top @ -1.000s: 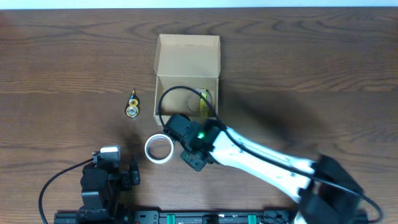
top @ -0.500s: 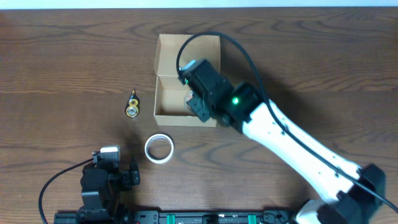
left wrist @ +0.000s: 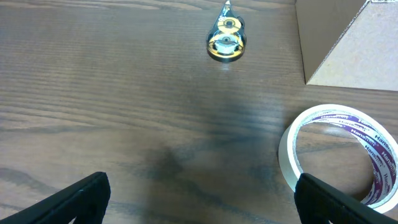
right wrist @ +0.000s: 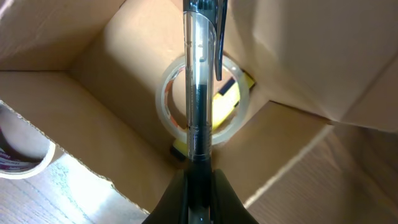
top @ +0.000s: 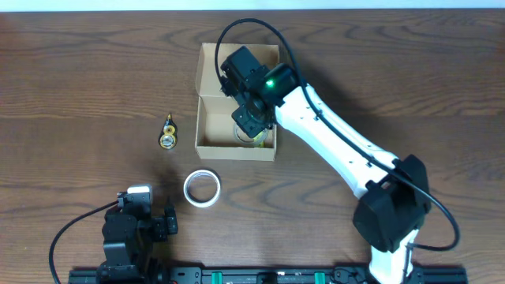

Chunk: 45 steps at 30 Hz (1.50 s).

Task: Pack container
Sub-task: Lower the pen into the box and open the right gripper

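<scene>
Container at worktop centre, toward far edge; inside, near right front corner, tape roll on flat item; pen above that roll; left of container, apart: small dispenser; before container's left front corner: second tape roll.

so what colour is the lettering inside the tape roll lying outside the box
Purple, on a white tape roll; the left wrist view shows it best.

Found pen cut off at 12 o'clock, right wrist view. Noted yellow item mostly hidden behind clear tape roll. Found container cropped at 1 o'clock, white tape roll at 4 o'clock, left wrist view.
</scene>
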Each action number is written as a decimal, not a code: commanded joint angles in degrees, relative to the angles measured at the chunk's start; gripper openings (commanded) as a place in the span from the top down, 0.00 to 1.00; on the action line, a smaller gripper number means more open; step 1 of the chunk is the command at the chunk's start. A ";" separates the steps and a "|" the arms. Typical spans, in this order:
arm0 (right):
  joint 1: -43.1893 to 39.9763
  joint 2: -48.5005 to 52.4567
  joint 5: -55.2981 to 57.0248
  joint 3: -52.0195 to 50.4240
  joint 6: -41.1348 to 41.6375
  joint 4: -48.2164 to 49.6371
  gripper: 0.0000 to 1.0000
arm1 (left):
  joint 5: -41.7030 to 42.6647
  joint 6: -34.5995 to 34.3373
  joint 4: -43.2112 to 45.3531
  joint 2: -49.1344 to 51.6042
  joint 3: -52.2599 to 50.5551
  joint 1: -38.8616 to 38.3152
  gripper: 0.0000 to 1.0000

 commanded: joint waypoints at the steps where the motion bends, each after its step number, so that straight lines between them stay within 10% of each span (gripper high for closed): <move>1: -0.48 2.12 -1.01 1.31 -0.92 -0.07 0.98 | -0.37 0.20 -2.34 -0.26 -2.54 0.02 0.04; 35: -0.85 7.69 0.33 1.29 -1.51 0.42 0.83 | -0.37 0.20 -2.34 -0.26 -2.54 0.02 0.05; 42: -0.85 7.54 1.25 1.33 -1.97 4.37 0.39 | -0.37 0.20 -2.34 -0.26 -2.54 0.02 0.05; 45: -0.83 6.80 1.25 1.81 -4.07 3.87 0.01 | -0.37 0.20 -2.34 -0.26 -2.54 0.02 0.05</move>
